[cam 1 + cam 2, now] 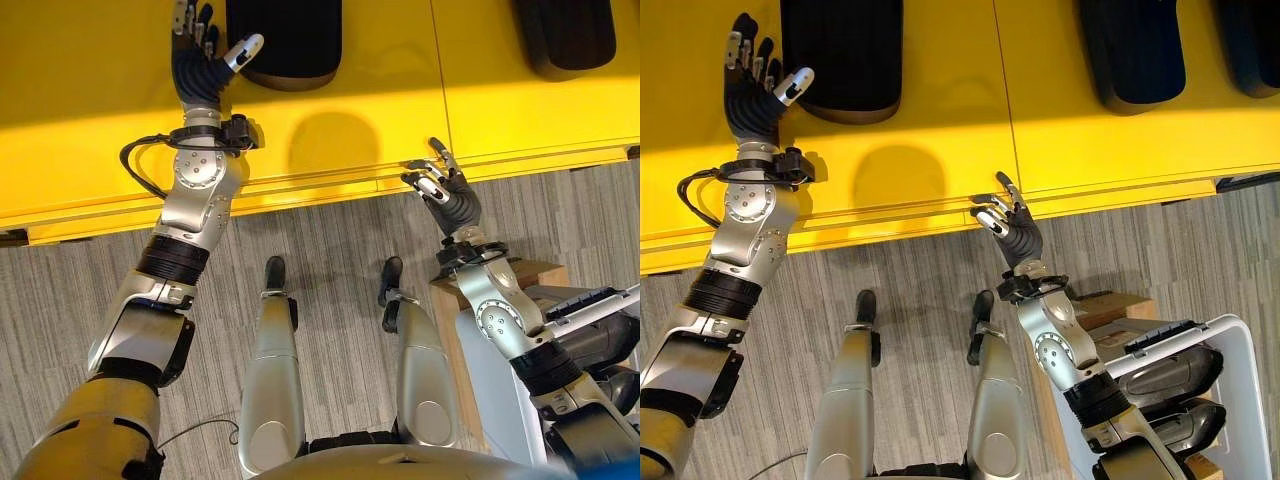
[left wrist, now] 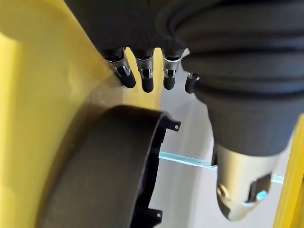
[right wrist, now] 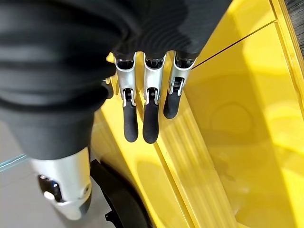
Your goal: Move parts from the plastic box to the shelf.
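Shelf (image 1: 940, 150) across far half of scene, front edge running left to right. On shelf, far side: one part (image 1: 840, 55) at left, second part (image 1: 1135, 50) right of centre, third part (image 1: 1252, 40) at far right edge. Left hand (image 1: 755, 95) over shelf, just left of leftmost part, thumb beside its near corner. Right hand (image 1: 1012, 225) at shelf front edge, centre. Plastic box (image 1: 1245, 350) on floor at near right, more parts (image 1: 1170, 375) inside.
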`<state>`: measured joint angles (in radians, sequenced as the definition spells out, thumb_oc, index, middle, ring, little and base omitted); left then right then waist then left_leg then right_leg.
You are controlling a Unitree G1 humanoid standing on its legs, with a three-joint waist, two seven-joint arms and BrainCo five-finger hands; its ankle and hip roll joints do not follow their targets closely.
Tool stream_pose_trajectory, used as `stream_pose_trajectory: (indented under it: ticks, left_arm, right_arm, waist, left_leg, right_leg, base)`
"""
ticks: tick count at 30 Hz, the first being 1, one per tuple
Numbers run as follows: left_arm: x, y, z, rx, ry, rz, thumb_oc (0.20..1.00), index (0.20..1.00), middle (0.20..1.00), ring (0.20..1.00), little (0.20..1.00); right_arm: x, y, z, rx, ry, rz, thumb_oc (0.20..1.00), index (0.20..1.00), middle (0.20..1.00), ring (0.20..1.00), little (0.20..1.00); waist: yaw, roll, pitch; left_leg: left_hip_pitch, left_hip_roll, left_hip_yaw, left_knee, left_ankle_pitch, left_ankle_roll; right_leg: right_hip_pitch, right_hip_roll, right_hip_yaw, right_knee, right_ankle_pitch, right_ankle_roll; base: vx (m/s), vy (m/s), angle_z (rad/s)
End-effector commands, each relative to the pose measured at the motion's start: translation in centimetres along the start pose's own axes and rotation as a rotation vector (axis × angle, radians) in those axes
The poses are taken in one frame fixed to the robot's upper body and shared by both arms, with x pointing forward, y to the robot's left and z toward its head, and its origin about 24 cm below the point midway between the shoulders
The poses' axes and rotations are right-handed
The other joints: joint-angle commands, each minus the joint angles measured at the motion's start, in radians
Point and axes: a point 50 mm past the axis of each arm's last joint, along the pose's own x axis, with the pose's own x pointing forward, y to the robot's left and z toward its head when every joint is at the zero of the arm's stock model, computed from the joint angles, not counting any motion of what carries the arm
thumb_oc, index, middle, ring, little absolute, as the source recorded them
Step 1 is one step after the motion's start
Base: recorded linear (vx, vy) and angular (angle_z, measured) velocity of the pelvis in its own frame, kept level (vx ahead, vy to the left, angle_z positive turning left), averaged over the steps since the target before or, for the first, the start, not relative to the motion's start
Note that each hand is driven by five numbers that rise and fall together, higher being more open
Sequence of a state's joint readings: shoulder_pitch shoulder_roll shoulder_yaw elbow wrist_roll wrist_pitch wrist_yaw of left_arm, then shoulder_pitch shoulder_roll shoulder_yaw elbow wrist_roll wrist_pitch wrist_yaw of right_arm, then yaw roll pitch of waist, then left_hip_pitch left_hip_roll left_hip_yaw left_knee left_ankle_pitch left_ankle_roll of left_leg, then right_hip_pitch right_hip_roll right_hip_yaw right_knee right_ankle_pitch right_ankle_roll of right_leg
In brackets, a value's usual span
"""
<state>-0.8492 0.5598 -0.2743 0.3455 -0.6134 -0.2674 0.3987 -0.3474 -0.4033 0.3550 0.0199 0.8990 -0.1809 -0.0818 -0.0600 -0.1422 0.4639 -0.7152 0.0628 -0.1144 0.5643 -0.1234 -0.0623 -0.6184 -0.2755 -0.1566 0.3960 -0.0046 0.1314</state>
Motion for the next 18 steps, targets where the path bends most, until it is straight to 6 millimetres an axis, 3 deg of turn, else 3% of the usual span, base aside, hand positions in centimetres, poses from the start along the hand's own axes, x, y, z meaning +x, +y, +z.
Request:
stream_pose_trajectory:
  ticks: [1,18]
  left_arm:
    - [-1.4,-4.0,-2.6,-0.011,0.120,-0.160,1.000,1.000,1.000,1.000,1.000]
    - [-2.1,-6.1,-2.9,-0.020,0.136,-0.255,1.000,1.000,1.000,1.000,1.000]
  right_arm:
    - [0.2,0.5,1.7,0.009,-0.076,0.039,1.000,1.000,1.000,1.000,1.000]
    - [-0.3,1.0,2.8,0.010,-0.121,0.084,1.000,1.000,1.000,1.000,1.000]
  waist:
    - [-0.021,0.044,0.005]
    - [-0.033,0.043,-0.002]
  left_leg:
    - [0.020,0.008,0.059,-0.050,0.016,0.033]
    - [0.018,0.010,0.063,-0.052,0.017,0.033]
  right_leg:
    - [0.053,0.051,-0.022,0.161,-0.128,-0.017]
    - [0.049,0.055,-0.016,0.162,-0.127,-0.018]
  base:
    - [0.00,0.000,0.00]
    - [0.00,0.000,0.00]
